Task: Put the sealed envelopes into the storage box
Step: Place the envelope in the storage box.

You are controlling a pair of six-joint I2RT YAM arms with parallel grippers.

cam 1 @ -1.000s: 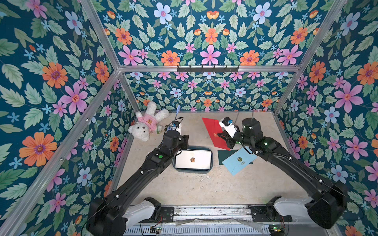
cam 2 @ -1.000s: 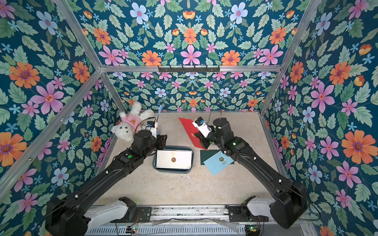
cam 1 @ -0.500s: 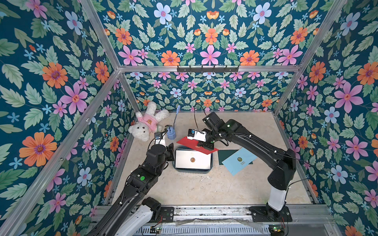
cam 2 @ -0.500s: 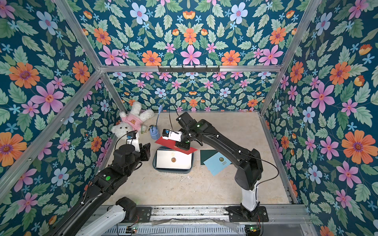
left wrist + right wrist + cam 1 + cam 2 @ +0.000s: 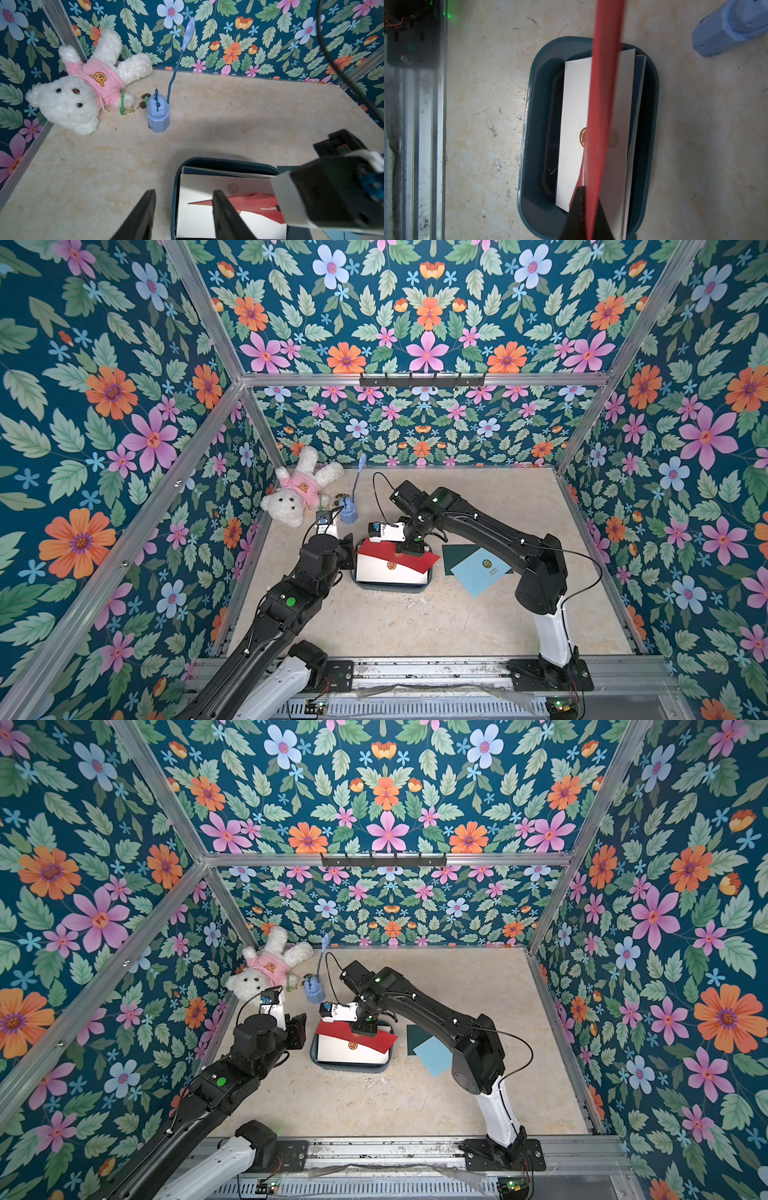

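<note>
The storage box sat near the middle of the table, long sides running from 9 to 3 o'clock. A white envelope with a round seal sticker lay flat inside it. In the right wrist view a navy envelope showed as a thin strip beneath the white one.

Over the box's 12 o'clock half hung a red envelope, slanted. Its 3 o'clock corner reached past the box's rim. The right gripper stood at the envelope's 12 o'clock edge, and its fingers were pressed together, pinching the red paper between them. From that wrist the envelope appeared nearly edge-on, crossing the white one. Whether its low edge touched the white envelope could not be told.

At the box's 9 o'clock side the left gripper hovered high with nothing in it. Its fingers were spread and stood to either side of the box's 9 o'clock rim.

Just beyond the box at 3 o'clock two more envelopes lay on the table. A dark green envelope was partly covered by a light blue envelope turned at an angle across it.

At 11 o'clock from the box, apart from it, stood a small light-blue holder with a thin blue wand rising out of it. Beyond that, in the table's 10 o'clock corner, a white teddy bear in a pink shirt lay against the flowered wall.
</note>
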